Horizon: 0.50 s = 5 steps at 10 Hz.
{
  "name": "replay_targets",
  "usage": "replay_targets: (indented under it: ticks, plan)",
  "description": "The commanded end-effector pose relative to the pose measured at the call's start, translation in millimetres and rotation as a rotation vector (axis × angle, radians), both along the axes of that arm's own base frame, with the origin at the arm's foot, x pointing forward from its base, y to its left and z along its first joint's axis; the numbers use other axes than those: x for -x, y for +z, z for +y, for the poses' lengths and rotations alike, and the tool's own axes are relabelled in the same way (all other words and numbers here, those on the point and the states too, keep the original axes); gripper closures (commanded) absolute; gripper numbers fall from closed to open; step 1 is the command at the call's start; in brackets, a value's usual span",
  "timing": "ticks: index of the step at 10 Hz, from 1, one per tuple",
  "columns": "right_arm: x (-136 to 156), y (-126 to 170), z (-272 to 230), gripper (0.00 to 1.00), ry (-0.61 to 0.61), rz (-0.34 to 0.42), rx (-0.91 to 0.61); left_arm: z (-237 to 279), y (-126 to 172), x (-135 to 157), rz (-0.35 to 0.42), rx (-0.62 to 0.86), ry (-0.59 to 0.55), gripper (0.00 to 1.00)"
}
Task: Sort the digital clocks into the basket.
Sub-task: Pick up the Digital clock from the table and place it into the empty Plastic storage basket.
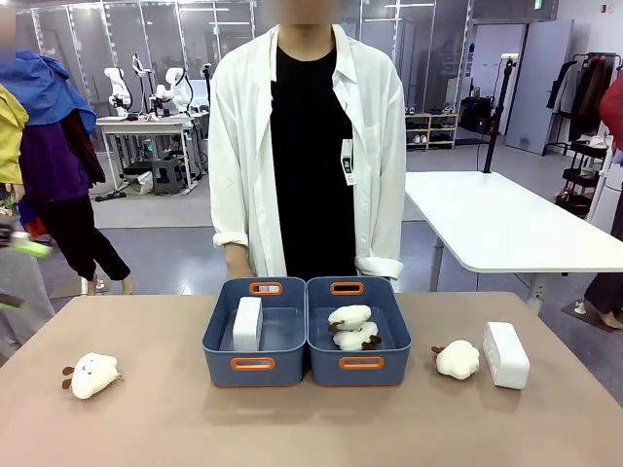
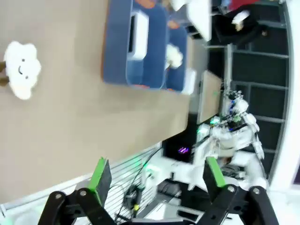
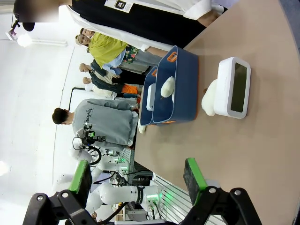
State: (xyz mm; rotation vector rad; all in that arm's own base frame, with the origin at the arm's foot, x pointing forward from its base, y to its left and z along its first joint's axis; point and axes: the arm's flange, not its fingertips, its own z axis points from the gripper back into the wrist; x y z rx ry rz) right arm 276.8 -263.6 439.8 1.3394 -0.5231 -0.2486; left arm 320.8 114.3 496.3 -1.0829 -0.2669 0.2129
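One white digital clock point(image 1: 247, 323) stands on edge inside the left blue basket point(image 1: 226, 348); the left wrist view shows that clock point(image 2: 138, 36) in the basket point(image 2: 115, 42) too. A second digital clock point(image 1: 505, 354) lies on the table at the right, beside a plush toy point(image 1: 458, 359); in the right wrist view this clock point(image 3: 233, 87) shows its dark screen. My left gripper point(image 2: 154, 180) is open and held off the table's near edge. My right gripper point(image 3: 138, 182) is open as well, well short of the clock on the table. Neither holds anything.
A second blue bin point(image 1: 356, 342) holds two plush toys point(image 1: 352, 328). Another plush toy point(image 1: 91, 374) lies at the table's left. A person in a white shirt point(image 1: 308, 146) stands behind the bins. The front half of the table point(image 1: 311, 428) is bare.
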Motion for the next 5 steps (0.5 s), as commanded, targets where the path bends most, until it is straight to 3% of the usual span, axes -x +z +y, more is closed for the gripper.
replay_targets:
  ticks: [1, 3, 4, 5]
  plan:
    - [0.9, 2.3, -0.4, 0.00, -0.001, -0.020, -0.004, 48.7, -27.2, 13.8, -0.112, 0.214, 0.054, 0.00]
    - [0.9, 2.3, -0.4, 0.00, -0.001, -0.020, -0.004, 82.9, -57.3, 12.4, -0.060, 0.300, 0.109, 0.00]
    - [0.9, 2.3, -0.4, 0.00, -0.001, -0.020, -0.004, 85.1, -61.2, -3.7, -0.101, 0.332, 0.162, 0.00]
    - [0.9, 2.3, -0.4, 0.00, -0.001, -0.020, -0.004, 82.7, -44.0, 37.0, -0.089, 0.260, 0.151, 0.00]
